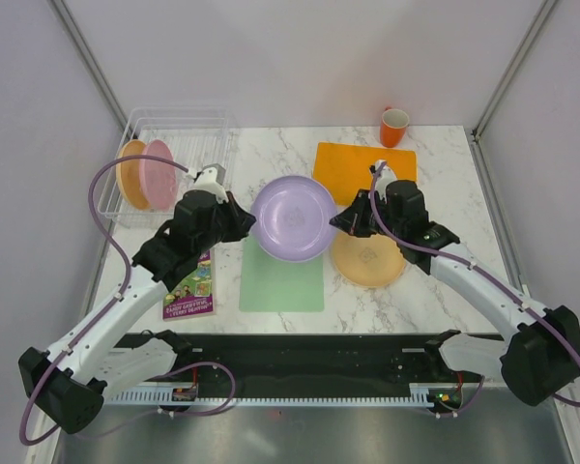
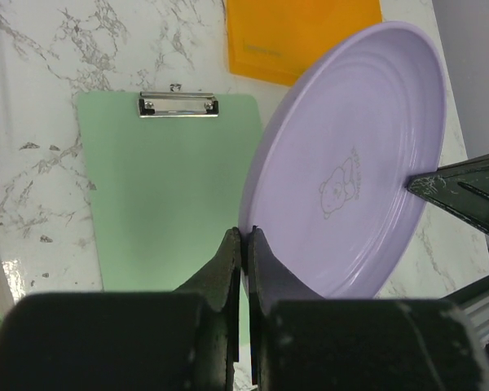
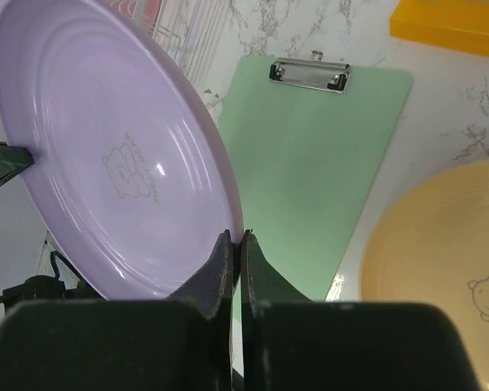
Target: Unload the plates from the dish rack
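Left gripper (image 1: 250, 221) and right gripper (image 1: 337, 224) both pinch lilac plate (image 1: 293, 217) at opposite rims. Looks like a handover, probably to stack on yellow plate (image 1: 367, 261).

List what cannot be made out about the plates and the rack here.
1. Top external: the lilac plate covers the green clipboard's clip end.
2. Top external: the right arm hides the far rim of the unloaded yellow plate.
3. Top external: in the dish rack, the pink plate hides the right part of the yellow-orange plate.

clipboard (image 1: 281, 280): top hidden by lilac plate (image 1: 293, 217) | yellow plate (image 3: 440, 244): cut off right
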Action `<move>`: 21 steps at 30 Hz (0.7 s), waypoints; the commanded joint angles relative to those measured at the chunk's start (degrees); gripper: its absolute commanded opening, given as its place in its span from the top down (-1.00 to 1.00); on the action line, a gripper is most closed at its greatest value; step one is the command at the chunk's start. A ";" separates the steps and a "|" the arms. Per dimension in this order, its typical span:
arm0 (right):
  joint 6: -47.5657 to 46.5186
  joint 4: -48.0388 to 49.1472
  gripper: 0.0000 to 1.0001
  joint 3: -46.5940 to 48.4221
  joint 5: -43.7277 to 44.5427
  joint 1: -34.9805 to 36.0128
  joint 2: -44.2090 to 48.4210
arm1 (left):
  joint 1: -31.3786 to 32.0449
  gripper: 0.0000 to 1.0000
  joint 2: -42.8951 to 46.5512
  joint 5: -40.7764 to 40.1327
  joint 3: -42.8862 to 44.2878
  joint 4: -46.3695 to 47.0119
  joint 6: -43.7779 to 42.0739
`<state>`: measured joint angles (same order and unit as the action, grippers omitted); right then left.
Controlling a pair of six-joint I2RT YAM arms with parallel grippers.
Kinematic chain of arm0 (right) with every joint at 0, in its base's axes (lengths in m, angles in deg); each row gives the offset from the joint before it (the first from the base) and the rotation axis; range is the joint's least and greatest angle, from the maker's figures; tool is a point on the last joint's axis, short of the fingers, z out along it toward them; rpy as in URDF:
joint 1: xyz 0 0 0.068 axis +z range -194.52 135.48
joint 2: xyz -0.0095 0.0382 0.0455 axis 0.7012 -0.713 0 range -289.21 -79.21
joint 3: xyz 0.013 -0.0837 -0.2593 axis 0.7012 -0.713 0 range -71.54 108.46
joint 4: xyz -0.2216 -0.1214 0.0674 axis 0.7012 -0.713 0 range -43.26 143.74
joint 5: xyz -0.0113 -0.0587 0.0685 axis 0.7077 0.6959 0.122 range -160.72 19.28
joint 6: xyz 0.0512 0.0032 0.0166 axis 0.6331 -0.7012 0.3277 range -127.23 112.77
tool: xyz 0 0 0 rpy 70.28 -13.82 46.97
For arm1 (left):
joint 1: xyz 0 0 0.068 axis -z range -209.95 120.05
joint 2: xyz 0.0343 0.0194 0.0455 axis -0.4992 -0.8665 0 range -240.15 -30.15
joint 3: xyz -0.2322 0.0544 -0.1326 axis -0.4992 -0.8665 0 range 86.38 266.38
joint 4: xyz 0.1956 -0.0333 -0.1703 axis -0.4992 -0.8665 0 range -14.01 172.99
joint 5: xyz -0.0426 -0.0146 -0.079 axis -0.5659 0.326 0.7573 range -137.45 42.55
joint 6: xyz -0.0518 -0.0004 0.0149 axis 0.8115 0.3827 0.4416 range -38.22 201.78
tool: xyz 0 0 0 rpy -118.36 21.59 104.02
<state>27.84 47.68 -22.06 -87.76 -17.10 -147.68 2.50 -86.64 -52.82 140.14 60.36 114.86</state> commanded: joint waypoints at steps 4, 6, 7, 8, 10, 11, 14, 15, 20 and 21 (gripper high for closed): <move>-3.07 -5.43 1.00 2.72 10.06 0.27 4.83 | 0.07 -0.09 2.17 -3.75 -0.93 3.57 0.50; -5.09 -10.09 1.00 3.78 12.72 -0.26 6.67 | 0.07 -0.65 2.78 -5.87 -1.46 2.16 -0.29; -5.53 -11.24 1.00 4.48 14.56 -1.13 7.38 | 0.07 -0.80 3.22 -8.06 -1.81 1.63 -1.08; -6.23 -13.42 1.00 4.84 15.19 -1.75 8.34 | 0.07 -0.84 3.49 -9.21 -1.99 0.84 -1.61; -6.94 -15.63 1.00 5.63 16.15 -4.03 8.87 | 0.07 -0.99 4.10 -11.93 -2.16 -0.04 -2.66; -7.38 -17.91 1.00 5.72 16.68 -5.08 8.96 | 0.07 -0.99 4.80 -12.47 -2.25 -0.39 -3.11; -8.87 -21.52 1.00 4.85 15.99 -10.18 8.96 | 0.07 -1.00 6.47 -13.88 -2.52 -0.92 -4.34; -9.75 -22.05 1.00 4.32 15.29 -12.72 9.05 | 0.07 -1.00 6.91 -14.23 -2.60 -1.01 -4.43; -10.55 -24.78 1.00 -0.25 11.94 -17.92 9.58 | 0.07 -1.00 9.82 -16.43 -3.83 -1.10 -5.48; -10.46 -25.05 1.00 -0.86 11.16 -18.62 9.58 | 0.07 -1.00 10.60 -16.61 -3.92 -1.10 -5.83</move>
<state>18.75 25.86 -20.60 -73.70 -33.80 -139.17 2.59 -78.44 -65.76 136.84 58.78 112.08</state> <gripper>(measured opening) 0.020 0.995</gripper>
